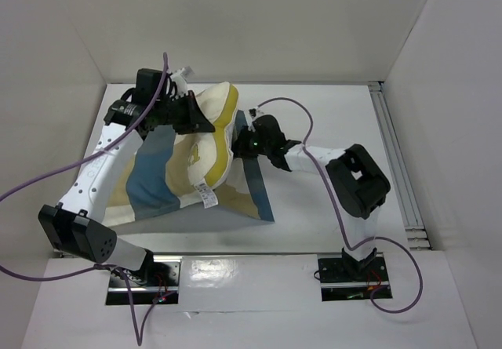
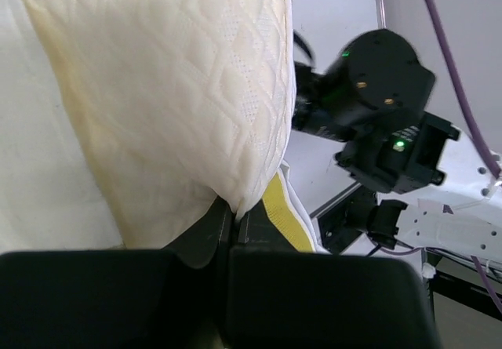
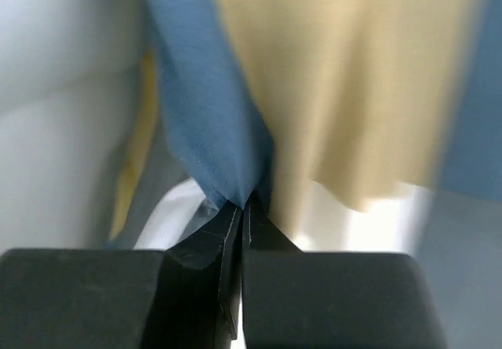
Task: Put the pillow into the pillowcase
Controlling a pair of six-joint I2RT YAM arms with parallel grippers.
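Cream quilted entry: location?
— Pillow (image 1: 216,106), yellow piping, propped up at the far middle of the table (image 1: 329,121), lying over the colour-blocked pillowcase (image 1: 153,184).
Held by?
— Left gripper (image 2: 233,217), closed tight on a pinch of the quilted cover; likely so it can lift and steer.
And the case?
— Right gripper (image 3: 243,204), clamped on its blue edge, probably to keep the mouth drawn open. How much of the pillow is inside: cannot tell.
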